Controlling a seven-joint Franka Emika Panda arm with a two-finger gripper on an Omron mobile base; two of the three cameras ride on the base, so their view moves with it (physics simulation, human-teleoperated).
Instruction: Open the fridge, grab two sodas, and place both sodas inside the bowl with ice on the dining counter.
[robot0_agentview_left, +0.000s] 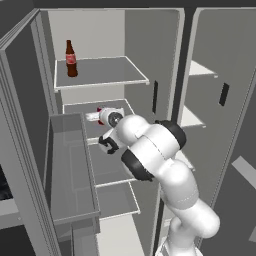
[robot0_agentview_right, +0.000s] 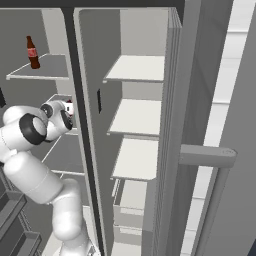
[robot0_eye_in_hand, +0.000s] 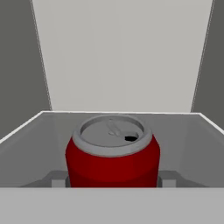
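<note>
Can (robot0_eye_in_hand: 113, 153), red, upright on fridge (robot0_agentview_left: 150, 45) shelf, sits between gripper (robot0_eye_in_hand: 113, 180) fingertips; grasp not confirmed, cannot tell. Judgement: clench square on mid-body, lift straight before retracting.

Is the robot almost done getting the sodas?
Not yet. The fridge already stands open. The gripper sits around the red can on a shelf, a finger at each side; whether it grips yet, I cannot tell. The brown bottle waits on the top shelf. Both must go to the bowl.
</note>
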